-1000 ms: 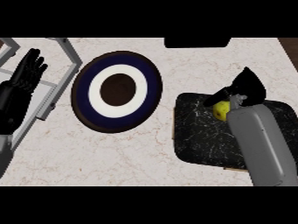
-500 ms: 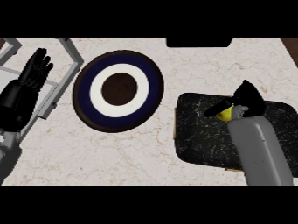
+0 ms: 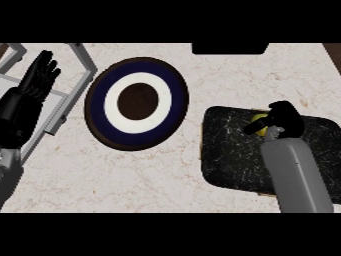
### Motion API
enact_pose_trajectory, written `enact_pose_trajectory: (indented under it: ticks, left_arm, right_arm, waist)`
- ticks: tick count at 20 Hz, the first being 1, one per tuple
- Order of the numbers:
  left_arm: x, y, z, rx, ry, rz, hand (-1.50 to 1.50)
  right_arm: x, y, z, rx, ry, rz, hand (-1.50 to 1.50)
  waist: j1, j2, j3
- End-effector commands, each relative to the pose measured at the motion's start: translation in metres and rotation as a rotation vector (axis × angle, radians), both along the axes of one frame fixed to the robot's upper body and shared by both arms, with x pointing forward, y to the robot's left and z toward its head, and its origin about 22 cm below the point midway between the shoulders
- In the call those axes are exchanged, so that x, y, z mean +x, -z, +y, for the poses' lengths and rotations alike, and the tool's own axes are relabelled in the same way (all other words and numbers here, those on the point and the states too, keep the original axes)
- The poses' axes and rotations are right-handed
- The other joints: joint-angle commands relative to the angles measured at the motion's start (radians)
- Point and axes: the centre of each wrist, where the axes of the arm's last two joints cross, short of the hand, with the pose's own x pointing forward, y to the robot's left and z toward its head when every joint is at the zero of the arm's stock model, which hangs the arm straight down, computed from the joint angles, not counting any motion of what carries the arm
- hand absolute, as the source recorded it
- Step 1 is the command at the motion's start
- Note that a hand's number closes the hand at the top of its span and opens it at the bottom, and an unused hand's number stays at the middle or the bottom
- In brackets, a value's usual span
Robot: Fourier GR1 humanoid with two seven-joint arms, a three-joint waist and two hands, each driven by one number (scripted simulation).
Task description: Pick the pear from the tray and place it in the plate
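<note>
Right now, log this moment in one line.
right hand curled on pear at tray | left hand open, resting | pear not on plate

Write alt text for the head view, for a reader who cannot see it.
The right hand curls round the yellow pear at the far side of the black tray, on the right of the counter. Left of the tray lies a round plate with blue and white rings, nothing on it. The left hand rests open, fingers up, at the left edge.
</note>
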Motion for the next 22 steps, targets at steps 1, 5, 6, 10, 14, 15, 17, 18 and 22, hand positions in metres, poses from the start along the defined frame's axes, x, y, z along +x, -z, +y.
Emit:
enact_pose_trajectory:
  ticks: [1, 5, 6, 10, 14, 15, 17, 18, 22]
  left_arm:
    - [-0.014, 0.016, -0.001, -0.003, 0.014, 0.007, 0.00]
    - [0.005, -0.003, -0.015, -0.010, -0.004, -0.002, 0.00]
    - [0.006, 0.005, 0.002, -0.006, 0.009, 0.006, 0.00]
    - [0.004, -0.001, -0.015, -0.014, 0.057, -0.025, 0.00]
    - [0.005, 0.001, -0.020, -0.016, 0.071, -0.027, 0.00]
    - [0.007, -0.006, -0.019, -0.016, 0.071, -0.036, 0.00]
    - [0.006, -0.005, -0.017, -0.010, 0.067, -0.041, 0.00]
    - [0.009, -0.010, -0.014, -0.003, 0.055, -0.048, 0.00]
    - [0.004, -0.002, -0.010, -0.009, 0.054, -0.040, 0.00]
  right_arm:
    - [0.005, 0.005, -0.011, -0.151, 0.093, -0.039, 1.50]
    - [0.012, -0.021, -0.010, -0.266, 0.105, -0.076, 1.50]
    - [0.005, 0.015, -0.017, -0.266, -0.126, -0.101, 1.50]
    - [0.015, -0.009, -0.021, -0.253, -0.663, -0.203, 1.50]
    - [0.025, -0.030, -0.042, -0.292, -0.937, -0.325, 1.50]
    - [0.025, -0.028, -0.050, -0.290, -1.000, -0.361, 1.50]
    - [0.029, -0.036, -0.069, -0.263, -1.097, -0.433, 1.50]
    - [0.028, -0.036, -0.080, -0.235, -1.129, -0.483, 1.50]
    - [0.037, -0.053, -0.103, -0.090, -1.266, -0.709, 1.50]
  waist:
    - [0.010, 0.002, 0.000]
    - [0.000, 0.000, 0.000]
    - [0.006, 0.005, 0.000]
    - [0.071, 0.032, 0.009]
    - [0.085, 0.042, 0.010]
    - [0.076, 0.040, 0.011]
    - [0.074, 0.036, 0.009]
    - [0.067, 0.038, 0.010]
    - [0.056, 0.024, 0.006]
